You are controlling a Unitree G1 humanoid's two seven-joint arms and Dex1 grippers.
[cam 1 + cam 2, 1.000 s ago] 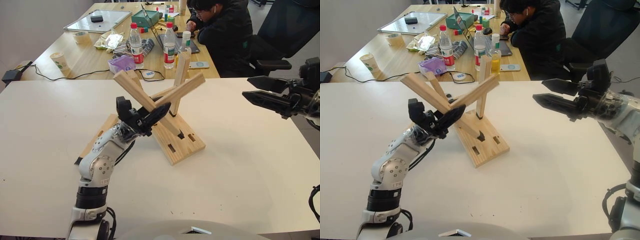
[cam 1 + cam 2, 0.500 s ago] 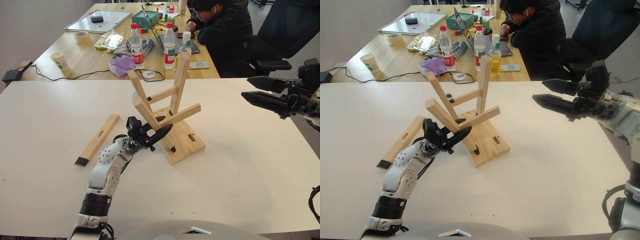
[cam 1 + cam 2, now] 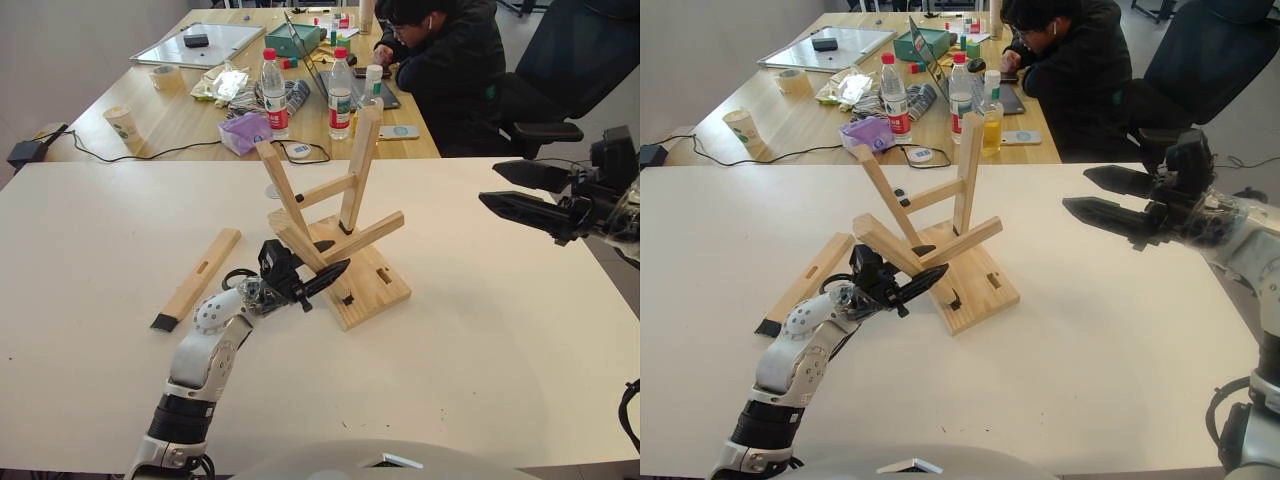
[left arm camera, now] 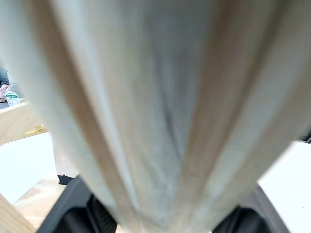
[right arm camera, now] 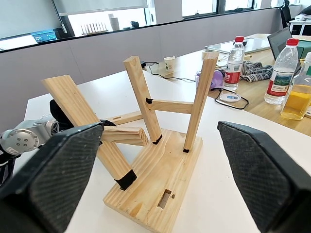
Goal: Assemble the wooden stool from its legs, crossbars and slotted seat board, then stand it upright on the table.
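Fingers of the left gripper point(image 3: 320, 281) are closed on a tilted leg point(image 3: 289, 229) with a crossbar point(image 3: 368, 231) attached, its dark foot on the slotted seat board point(image 3: 378, 291); the board lies flat on the white table point(image 3: 480, 340), with two upright legs point(image 3: 357, 165) standing in it; the right gripper point(image 3: 489, 185) hangs spread wide, well apart to the right; a slotted wooden piece point(image 3: 196, 279) lies beside the left arm; bottles point(image 3: 271, 88) behind carry labels too small to read.
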